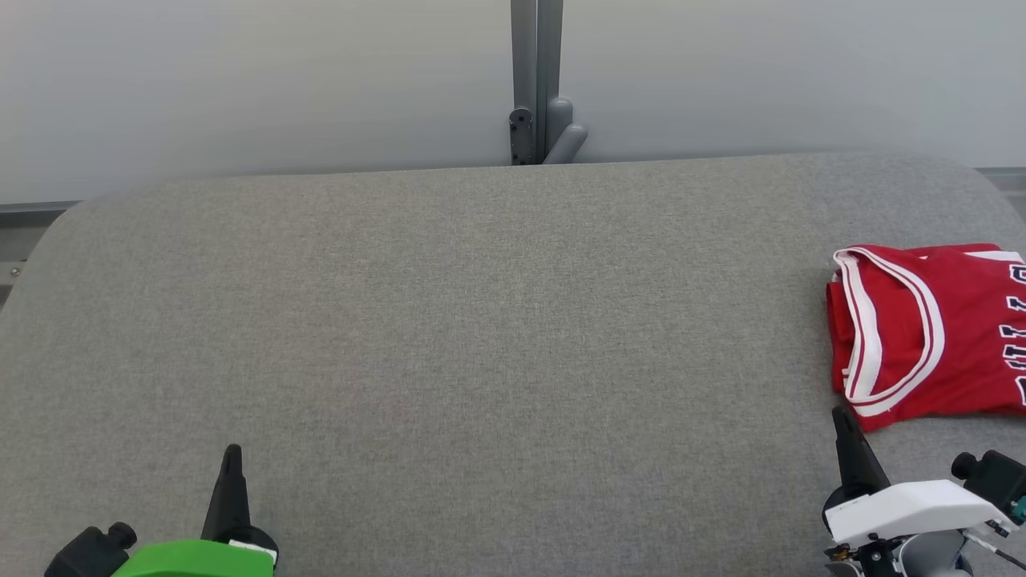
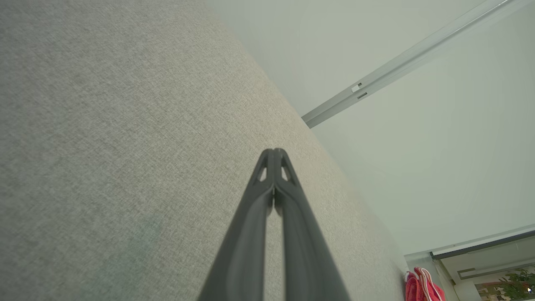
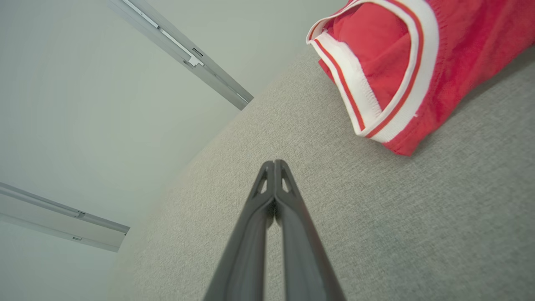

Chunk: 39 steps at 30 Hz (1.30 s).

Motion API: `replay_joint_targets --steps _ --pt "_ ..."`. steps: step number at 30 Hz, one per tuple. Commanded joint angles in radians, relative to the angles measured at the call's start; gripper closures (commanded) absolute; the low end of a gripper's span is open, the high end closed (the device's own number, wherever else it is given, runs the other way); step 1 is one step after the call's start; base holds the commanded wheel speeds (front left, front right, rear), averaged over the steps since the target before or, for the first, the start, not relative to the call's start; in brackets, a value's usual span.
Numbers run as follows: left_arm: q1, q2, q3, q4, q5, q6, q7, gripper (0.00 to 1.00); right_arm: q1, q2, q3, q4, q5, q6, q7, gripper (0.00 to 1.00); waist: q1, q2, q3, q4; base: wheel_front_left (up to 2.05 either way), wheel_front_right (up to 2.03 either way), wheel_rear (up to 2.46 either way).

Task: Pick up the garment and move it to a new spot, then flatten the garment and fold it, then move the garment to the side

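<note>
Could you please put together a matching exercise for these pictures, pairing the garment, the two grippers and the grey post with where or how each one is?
Things:
1. garment
2. left gripper
3. right gripper
4. grey post

Descriptions:
A. shut, green housing, lower left of the head view
B. upright behind the far edge of the table
C. red with white trim, lying at the right of the table
D. shut, white housing, just short of the garment, not touching it

Pairs: 1-C, 2-A, 3-D, 4-B
</note>
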Motion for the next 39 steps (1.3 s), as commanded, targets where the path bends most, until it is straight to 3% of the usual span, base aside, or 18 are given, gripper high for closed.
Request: replay_joint_targets --steps 1,39 --pt "-0.033 0.008 0.007 -0.013 -0.041 0.001 0.008 1.0 -0.029 -0.004 -0.006 -0.016 0.046 0.0 0.011 1.0 0.0 0.0037 0.0 -0.001 0.0 0.0 0.0" --pt "-0.091 0.01 0.035 -0.028 -0.379 0.001 0.108 1.0 -0.073 0.001 -0.033 -0.02 0.46 0.0 0.113 1.0 0.0 0.0067 0.002 -0.015 0.0 0.0 0.0"
